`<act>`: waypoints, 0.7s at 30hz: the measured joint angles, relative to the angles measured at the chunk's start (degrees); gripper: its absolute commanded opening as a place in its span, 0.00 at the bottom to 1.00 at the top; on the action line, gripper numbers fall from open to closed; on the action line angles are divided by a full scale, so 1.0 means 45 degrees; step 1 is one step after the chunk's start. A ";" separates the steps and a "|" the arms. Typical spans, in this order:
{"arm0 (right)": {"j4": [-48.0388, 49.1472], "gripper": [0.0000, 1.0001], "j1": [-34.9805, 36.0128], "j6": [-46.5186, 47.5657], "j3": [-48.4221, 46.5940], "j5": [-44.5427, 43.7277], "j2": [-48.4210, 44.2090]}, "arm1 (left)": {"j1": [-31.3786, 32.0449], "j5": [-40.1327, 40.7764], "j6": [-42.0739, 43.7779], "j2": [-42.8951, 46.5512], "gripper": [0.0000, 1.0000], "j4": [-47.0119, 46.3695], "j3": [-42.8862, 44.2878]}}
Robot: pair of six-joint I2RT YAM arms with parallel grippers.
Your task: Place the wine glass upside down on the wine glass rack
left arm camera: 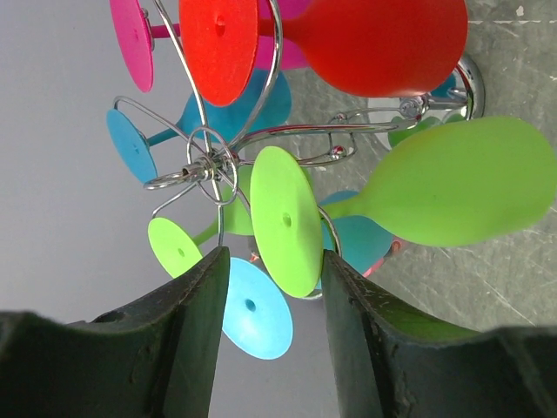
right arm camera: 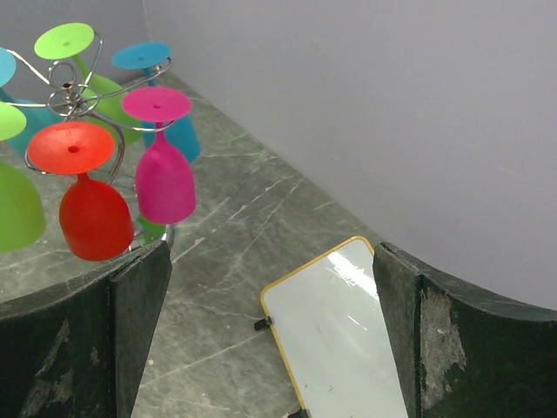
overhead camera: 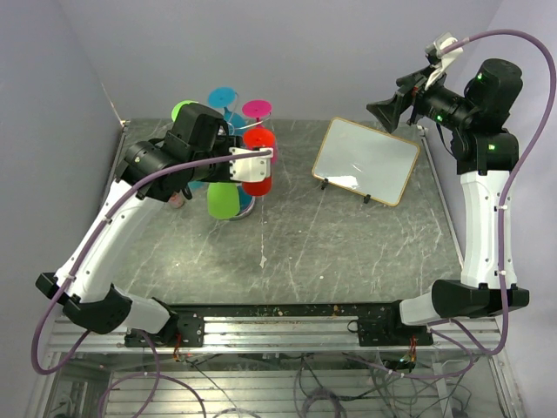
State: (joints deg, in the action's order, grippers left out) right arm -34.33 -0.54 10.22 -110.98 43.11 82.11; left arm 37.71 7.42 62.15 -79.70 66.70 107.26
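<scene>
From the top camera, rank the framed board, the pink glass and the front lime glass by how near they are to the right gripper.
From the right gripper:
1. Framed board, just in front of it, on the right side.
2. Pink glass, at the back right of the rack.
3. Front lime glass, on the rack's near side, farthest left.

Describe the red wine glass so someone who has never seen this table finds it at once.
At the far left of the grey stone-patterned table stands the wire wine glass rack, hung with coloured glasses upside down. The red wine glass hangs on the rack's side facing the framed white board, next to the pink glass. It is the only red one among greens and blues.
</scene>
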 measured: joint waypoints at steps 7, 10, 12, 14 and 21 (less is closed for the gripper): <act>0.0049 1.00 -0.0034 -0.0029 0.0015 0.0000 0.0000 | 0.0000 -0.0044 -0.0029 0.0058 0.59 0.0359 0.0000; 0.0053 1.00 -0.0034 -0.0029 0.0024 0.0000 0.0000 | -0.0005 -0.0112 -0.0049 0.0092 0.59 0.0597 0.0000; 0.0053 1.00 -0.0039 -0.0029 0.0039 -0.0005 0.0000 | 0.0000 -0.0204 -0.0058 0.0141 0.60 0.0714 0.0000; 0.0053 1.00 -0.0049 -0.0019 0.0058 -0.0010 0.0000 | -0.0005 -0.0345 -0.0063 0.0199 0.63 0.0835 0.0005; 0.0049 1.00 -0.0131 0.0204 0.0146 -0.0233 0.0000 | 0.0000 -0.0962 -0.0272 0.0364 0.86 0.1501 0.0223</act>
State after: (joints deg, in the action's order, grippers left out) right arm -34.11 -1.13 11.14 -110.32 42.06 82.11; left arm 37.71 3.09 60.93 -78.06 73.45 108.27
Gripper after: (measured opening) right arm 0.997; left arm 0.782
